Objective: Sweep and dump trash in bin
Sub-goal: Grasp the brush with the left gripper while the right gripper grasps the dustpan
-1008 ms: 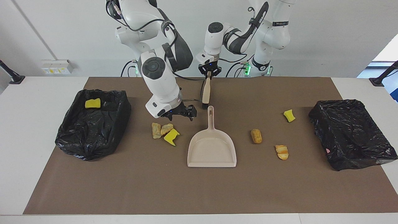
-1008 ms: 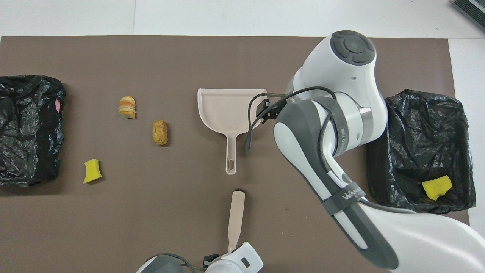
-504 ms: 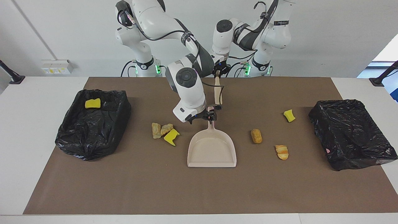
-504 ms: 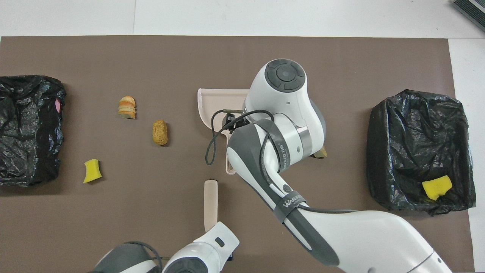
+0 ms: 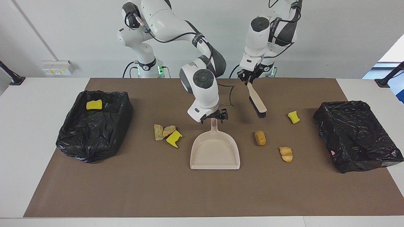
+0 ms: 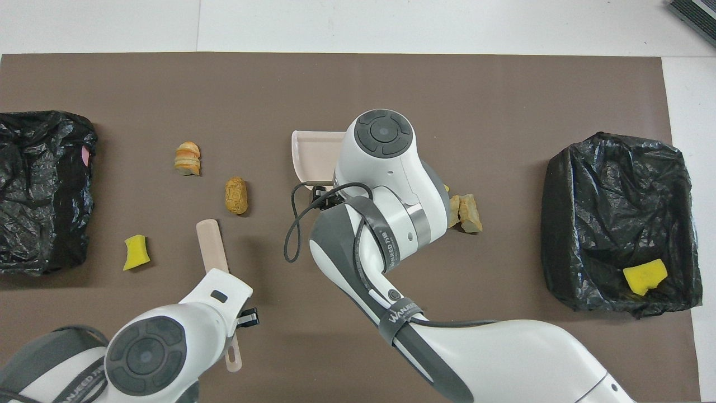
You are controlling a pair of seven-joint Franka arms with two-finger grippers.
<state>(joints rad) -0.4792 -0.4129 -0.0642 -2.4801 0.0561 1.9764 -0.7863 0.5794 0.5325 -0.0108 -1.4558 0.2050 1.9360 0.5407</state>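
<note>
The beige dustpan (image 5: 214, 151) lies mid-mat, handle toward the robots. My right gripper (image 5: 215, 116) is open above the handle's end, not yet down around it. My left gripper (image 5: 249, 80) is shut on the brush (image 5: 256, 101), which hangs tilted, bristles low over the mat. Trash: two tan lumps (image 5: 163, 131) and a yellow sponge chunk (image 5: 174, 138) beside the pan toward the right arm's end. Toward the left arm's end lie a brown lump (image 5: 260, 137), a bread piece (image 5: 286, 154) and a yellow chunk (image 5: 294, 117). From overhead the right arm covers most of the dustpan (image 6: 313, 157).
A black-lined bin (image 5: 94, 132) at the right arm's end holds a yellow sponge piece (image 5: 94, 104). A second black-lined bin (image 5: 356, 135) stands at the left arm's end. The brown mat (image 5: 202, 192) covers the table's middle.
My right gripper moved from over the tan lumps to the dustpan's handle. My left arm swung the brush toward the left arm's end, tilting it over. The dustpan stayed put.
</note>
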